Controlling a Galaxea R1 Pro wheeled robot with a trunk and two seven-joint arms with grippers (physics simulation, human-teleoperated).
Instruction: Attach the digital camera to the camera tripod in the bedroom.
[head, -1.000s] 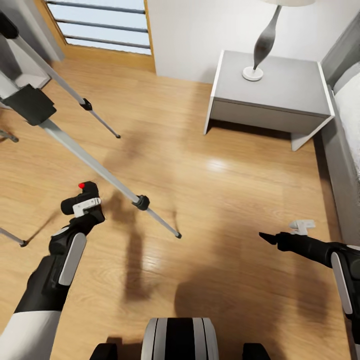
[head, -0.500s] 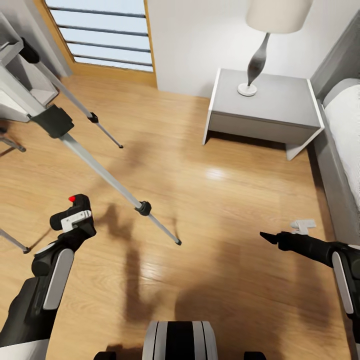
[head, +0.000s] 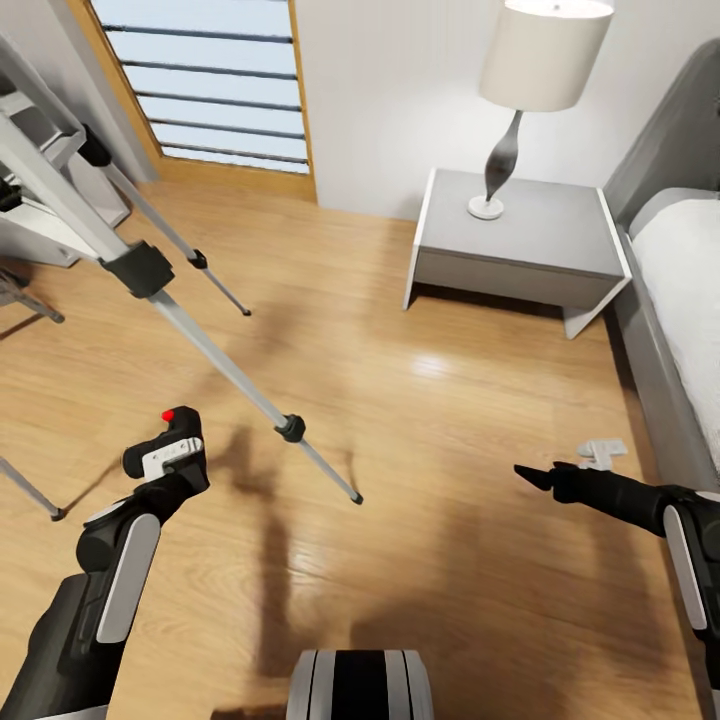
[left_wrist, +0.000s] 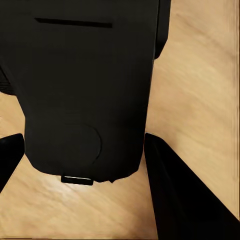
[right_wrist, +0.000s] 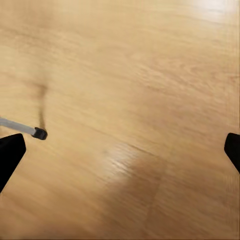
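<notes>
digital camera (head: 172, 440) in left end effector (head: 165, 462)

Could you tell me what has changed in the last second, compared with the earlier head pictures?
Mostly the camera moved: the head view tilted up, so the lamp, nightstand and camera tripod all slid lower in frame. The left gripper sits lower in the frame than before and still clamps the digital camera. The right gripper stays open and empty over the floor. Nothing was let go.
</notes>
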